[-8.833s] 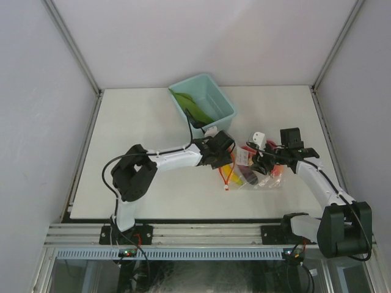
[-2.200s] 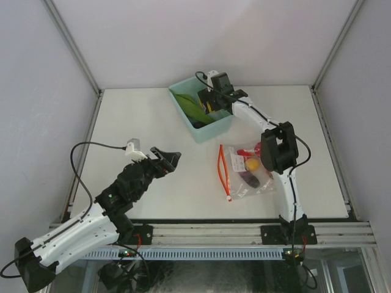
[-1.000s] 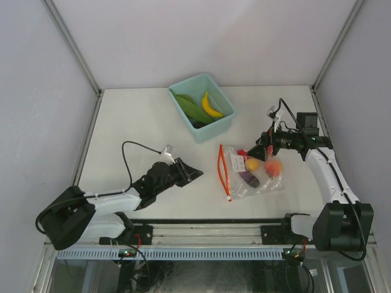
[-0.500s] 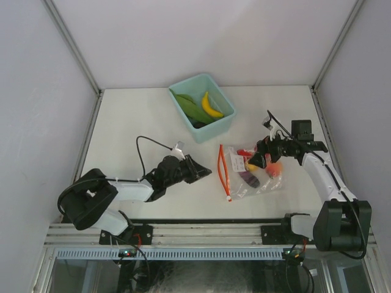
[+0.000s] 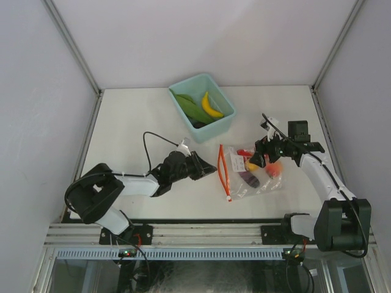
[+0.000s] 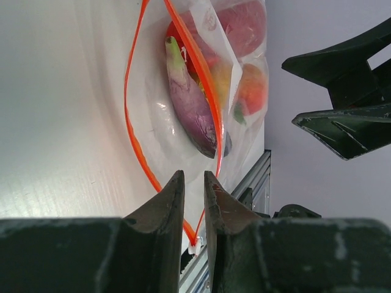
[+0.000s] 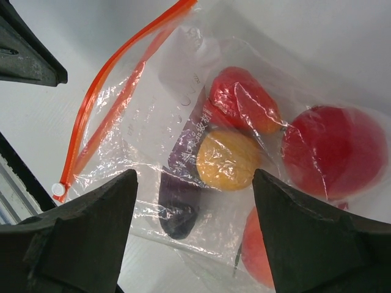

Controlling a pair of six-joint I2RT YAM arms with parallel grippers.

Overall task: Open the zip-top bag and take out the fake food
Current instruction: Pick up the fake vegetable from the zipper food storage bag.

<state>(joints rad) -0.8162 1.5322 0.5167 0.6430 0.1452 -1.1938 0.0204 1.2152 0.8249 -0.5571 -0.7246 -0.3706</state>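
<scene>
The zip-top bag (image 5: pixel 250 174) lies flat on the white bench (image 5: pixel 134 122), near the front and to the right. Its red-orange zipper strip (image 5: pixel 222 168) faces the left arm, and the mouth looks partly open, like a long loop. Some fake food is inside: a purple eggplant (image 7: pixel 178 204), a yellow piece (image 7: pixel 227 157), a red apple (image 7: pixel 333 149) and an orange-red peach (image 7: pixel 244 101). A long green piece (image 5: pixel 190 108) and a banana (image 5: pixel 211 105) sit in the teal bin (image 5: pixel 226 116) further back.

The left gripper (image 6: pixel 193 177) is low, just beside the zipper strip. Its jaws are nearly together with a thin gap, and I see nothing held. It may touch the strip, but I cannot be sure. The right gripper (image 7: pixel 194 177) hangs over the bag with its jaws spread wide and empty.

The bag is thin, soft, crinkly and slippery, so it will likely slide and fold when pulled. The strip is the stiffest part, so that seems the best place to pinch. The food looks light, hard and smooth. The round pieces could roll away, so a grip around the middle seems best.
</scene>
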